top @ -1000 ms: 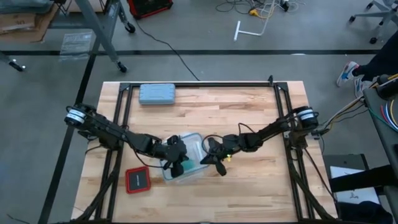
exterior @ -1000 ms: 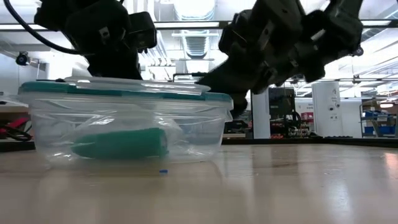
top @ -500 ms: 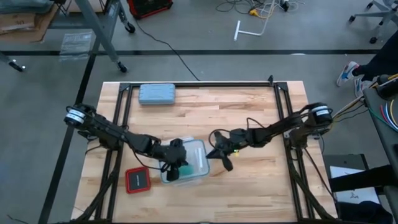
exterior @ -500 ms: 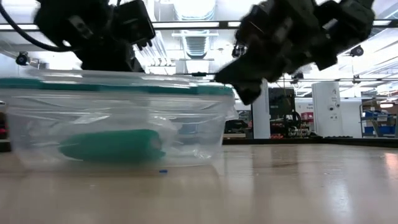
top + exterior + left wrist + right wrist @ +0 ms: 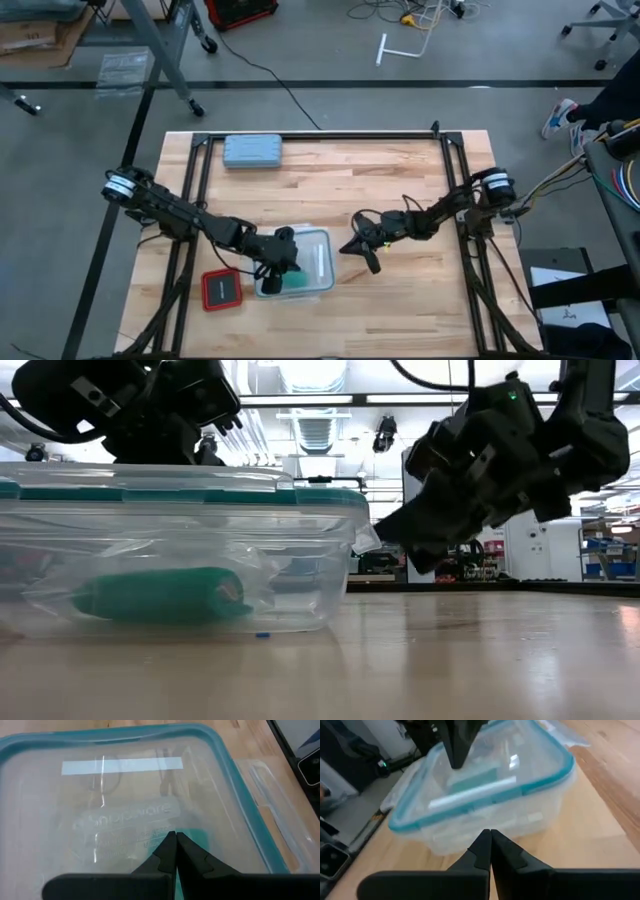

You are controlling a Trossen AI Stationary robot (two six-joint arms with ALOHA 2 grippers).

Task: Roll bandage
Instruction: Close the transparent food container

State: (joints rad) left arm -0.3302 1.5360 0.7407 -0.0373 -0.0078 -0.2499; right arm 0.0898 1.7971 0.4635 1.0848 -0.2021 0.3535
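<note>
The bandage [image 5: 160, 595] is a teal-green roll lying on the floor of a clear plastic container [image 5: 298, 266] with a teal-rimmed lid, near the table's front middle. It also shows through the lid in the left wrist view [image 5: 195, 840]. My left gripper [image 5: 172, 836] is shut and sits on top of the lid [image 5: 280, 250]. My right gripper [image 5: 352, 246] is shut and hovers just right of the container, low over the table, touching nothing [image 5: 487, 833]. My left gripper rests its shut fingertips on the flat top of the container's lid [image 5: 167, 822], toward the lid's middle. It comes from above, slanting in from the table's left. The container stands flat on the table under it.
A grey-blue hard case [image 5: 252, 151] lies at the far left of the table. A red-and-black square object [image 5: 221, 289] lies just left of the container. Bare wood stretches right of my right gripper and across the table's middle.
My right gripper has drawn back from the container's right side toward the table's right edge. My left gripper, shut on top of the lid, has moved a little toward the near edge, and the container has slid with it along the table.
</note>
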